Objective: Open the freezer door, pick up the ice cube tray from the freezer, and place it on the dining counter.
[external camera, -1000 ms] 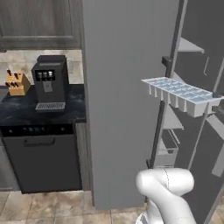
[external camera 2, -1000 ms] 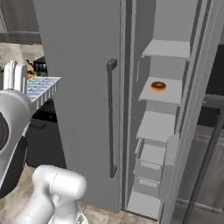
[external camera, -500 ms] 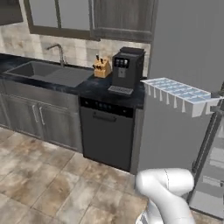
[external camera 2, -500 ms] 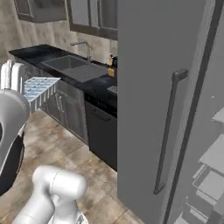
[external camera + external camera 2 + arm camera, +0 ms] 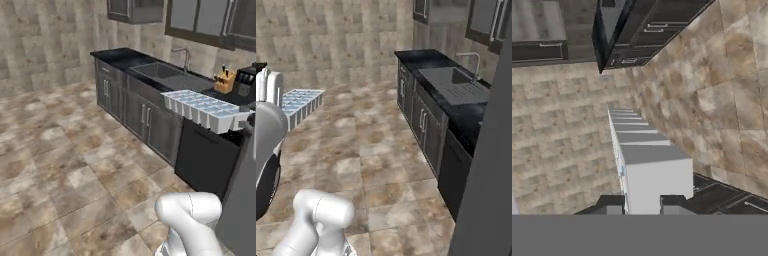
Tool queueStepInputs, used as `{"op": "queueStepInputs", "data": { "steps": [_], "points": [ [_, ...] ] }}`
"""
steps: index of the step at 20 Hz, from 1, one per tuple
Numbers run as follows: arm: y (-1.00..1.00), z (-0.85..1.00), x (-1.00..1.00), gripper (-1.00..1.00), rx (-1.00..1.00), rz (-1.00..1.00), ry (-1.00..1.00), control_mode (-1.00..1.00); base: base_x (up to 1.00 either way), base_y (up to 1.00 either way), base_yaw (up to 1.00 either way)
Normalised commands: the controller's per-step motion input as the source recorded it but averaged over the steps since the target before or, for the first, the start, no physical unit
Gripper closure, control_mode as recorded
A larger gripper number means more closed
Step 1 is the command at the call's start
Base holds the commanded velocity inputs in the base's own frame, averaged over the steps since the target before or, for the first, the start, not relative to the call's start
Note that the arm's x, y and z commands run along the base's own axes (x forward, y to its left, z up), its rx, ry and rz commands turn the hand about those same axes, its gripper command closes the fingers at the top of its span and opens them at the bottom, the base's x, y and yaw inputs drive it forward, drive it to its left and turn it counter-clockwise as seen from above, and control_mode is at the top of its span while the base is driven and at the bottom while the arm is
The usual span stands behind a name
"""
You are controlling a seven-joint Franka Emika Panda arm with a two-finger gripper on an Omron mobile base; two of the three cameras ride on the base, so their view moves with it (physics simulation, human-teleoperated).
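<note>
No brand, label or legible writing is to be found on any item in the three views.

The ice cube tray (image 5: 206,108) is seen held in the air, level, with its grid of cells upward, above the tiled floor (image 5: 65,150) and in front of the dark worktop (image 5: 150,65). In the right base view the tray (image 5: 301,102) is seen at the left edge, beside the white arm. In the hand view the tray (image 5: 647,160) runs lengthwise away from the camera, and the gripper (image 5: 642,202) is seen pinching its near end, one dark fingertip (image 5: 609,204) on either side.

Compared with half a second ago, the whole picture in both base views has shifted, which is to be read as a turn of the base and not of the furniture. The tall grey panel that took up the right of the right base view is now reduced to a strip at the edge (image 5: 491,165). More floor and the stone-tiled wall (image 5: 331,40) are now shown. The tray has kept its place relative to the arm.

The room is a kitchen with brown and grey stone tiles. A sink (image 5: 165,72) with a tap (image 5: 184,56) is set into the black worktop, above grey base cabinets (image 5: 130,110). A dark dishwasher front (image 5: 202,157), a knife block (image 5: 226,80) and a coffee machine (image 5: 245,82) are noted further right. Glass-fronted wall cabinets (image 5: 200,17) are mounted above.
</note>
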Motion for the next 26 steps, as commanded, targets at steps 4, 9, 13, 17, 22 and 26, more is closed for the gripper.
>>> {"op": "queueStepInputs", "data": {
  "steps": [4,9,13,17,22,26],
  "points": [
    [0.00,0.00,0.00,1.00,0.00,0.00,0.00,1.00,-0.09,0.13,0.98],
    [0.00,0.00,0.00,1.00,0.00,0.00,0.00,1.00,-0.02,0.08,0.96],
    [0.00,0.00,0.00,1.00,0.00,0.00,0.00,1.00,0.00,0.09,0.87],
    [0.00,0.00,0.00,1.00,0.00,0.00,0.00,1.00,0.23,0.50,0.40],
    [0.00,0.00,0.00,1.00,0.00,0.00,0.00,1.00,0.44,1.00,0.01],
    [0.00,0.00,0.00,1.00,0.00,0.00,0.00,1.00,0.51,1.00,-0.01]
  ]
}}
